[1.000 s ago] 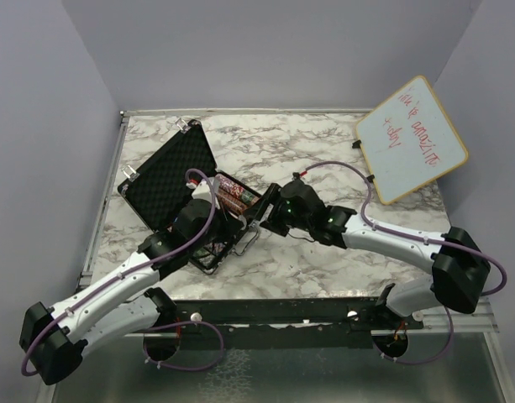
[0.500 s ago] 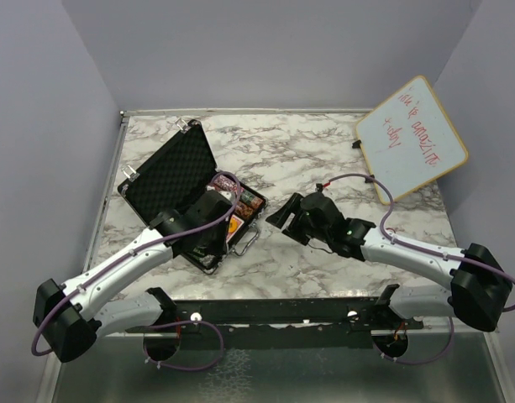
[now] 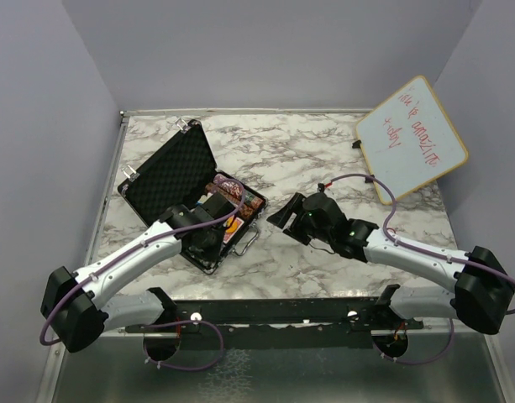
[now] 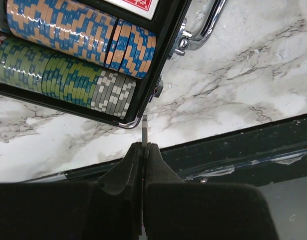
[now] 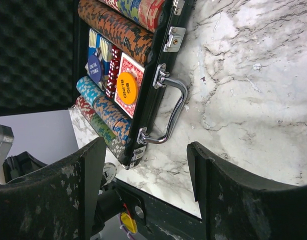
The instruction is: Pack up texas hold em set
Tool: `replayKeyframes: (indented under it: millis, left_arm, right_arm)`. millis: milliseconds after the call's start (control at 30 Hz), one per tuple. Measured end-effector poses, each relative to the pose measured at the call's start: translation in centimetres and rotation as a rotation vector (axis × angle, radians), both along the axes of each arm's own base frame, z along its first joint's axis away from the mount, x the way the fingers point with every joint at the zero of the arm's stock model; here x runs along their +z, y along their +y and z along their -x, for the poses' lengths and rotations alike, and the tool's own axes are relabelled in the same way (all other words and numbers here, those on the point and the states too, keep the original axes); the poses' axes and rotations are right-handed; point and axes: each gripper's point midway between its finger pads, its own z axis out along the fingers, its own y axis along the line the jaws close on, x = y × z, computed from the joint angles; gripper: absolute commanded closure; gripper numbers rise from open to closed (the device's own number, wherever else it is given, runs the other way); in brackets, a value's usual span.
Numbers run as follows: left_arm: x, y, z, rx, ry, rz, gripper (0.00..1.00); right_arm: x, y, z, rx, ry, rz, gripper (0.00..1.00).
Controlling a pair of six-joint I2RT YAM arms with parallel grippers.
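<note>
The black case (image 3: 160,172) lies open at the table's left, its egg-crate foam lid leaning back. Its tray holds striped chip stacks (image 4: 83,35), a red deck (image 5: 131,67), red dice (image 5: 112,70), an orange BIG BLIND button (image 5: 126,88) and a blue SMALL BLIND button (image 5: 94,68). My left gripper (image 3: 208,243) hovers over the tray's near corner. In the left wrist view it (image 4: 144,147) is shut on a thin white disc (image 4: 144,130) seen edge-on. My right gripper (image 3: 278,220) is open and empty just right of the silver handle (image 5: 173,112); it also shows in the right wrist view (image 5: 145,190).
A wood-framed whiteboard (image 3: 411,138) with red writing leans at the back right. The table's black front rail (image 3: 282,306) runs just below the case's near corner. Bare marble lies behind and right of the case.
My right gripper has drawn back to the right, away from the case. My left arm has reached further over the tray, then shifted slightly toward the near corner.
</note>
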Motion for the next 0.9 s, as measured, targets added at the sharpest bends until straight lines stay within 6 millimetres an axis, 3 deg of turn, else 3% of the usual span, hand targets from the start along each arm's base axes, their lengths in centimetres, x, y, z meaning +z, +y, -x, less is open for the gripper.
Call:
replayKeyframes:
  millis: [600,800,900]
  left_arm:
    - [-2.3,1.2,-0.6,0.024,0.041,-0.136,1.0]
    - [-2.6,0.9,-1.0,0.021,0.041,-0.152,0.87]
    - [-2.5,0.9,-1.3,0.024,0.031,-0.159,0.86]
  right_arm:
    - [0.5,-0.6,-0.2,0.005,-0.026,0.014,0.28]
    - [0.4,-0.9,-0.4,0.001,-0.028,0.021,0.28]
    - [0.6,-0.9,-0.4,0.004,-0.034,0.021,0.28]
